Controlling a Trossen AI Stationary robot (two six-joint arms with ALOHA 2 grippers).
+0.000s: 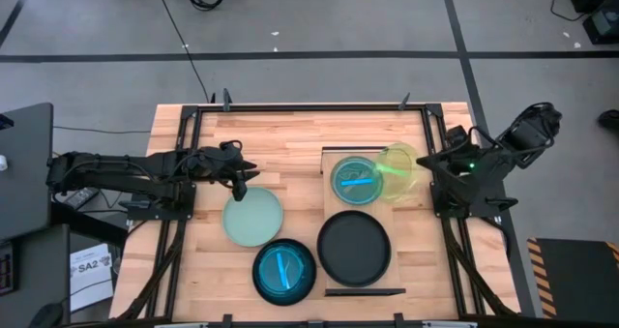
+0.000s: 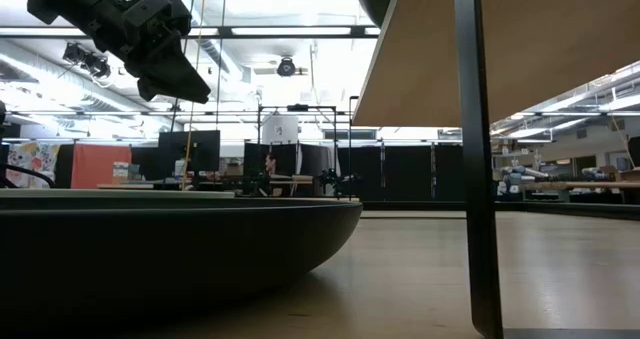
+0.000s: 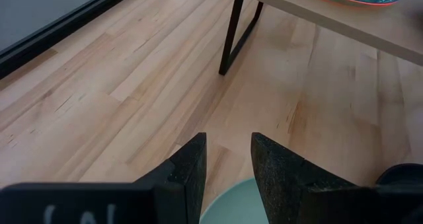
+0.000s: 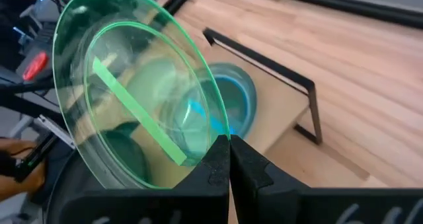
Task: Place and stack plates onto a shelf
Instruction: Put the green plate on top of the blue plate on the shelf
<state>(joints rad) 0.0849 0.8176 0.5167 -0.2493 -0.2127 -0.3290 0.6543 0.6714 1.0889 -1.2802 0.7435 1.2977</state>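
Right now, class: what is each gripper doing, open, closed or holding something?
Left gripper: open, empty, above the mint plate.
Right gripper: closed on the green plate's rim, tilted over the shelf.

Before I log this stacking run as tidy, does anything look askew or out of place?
One thing: the translucent lime-green plate is tilted steeply on edge, pinched at its rim by the shut right gripper above the pale wood shelf. The translucent teal-blue plate on the shelf lies flat. The left gripper hovers open over the pale mint plate.
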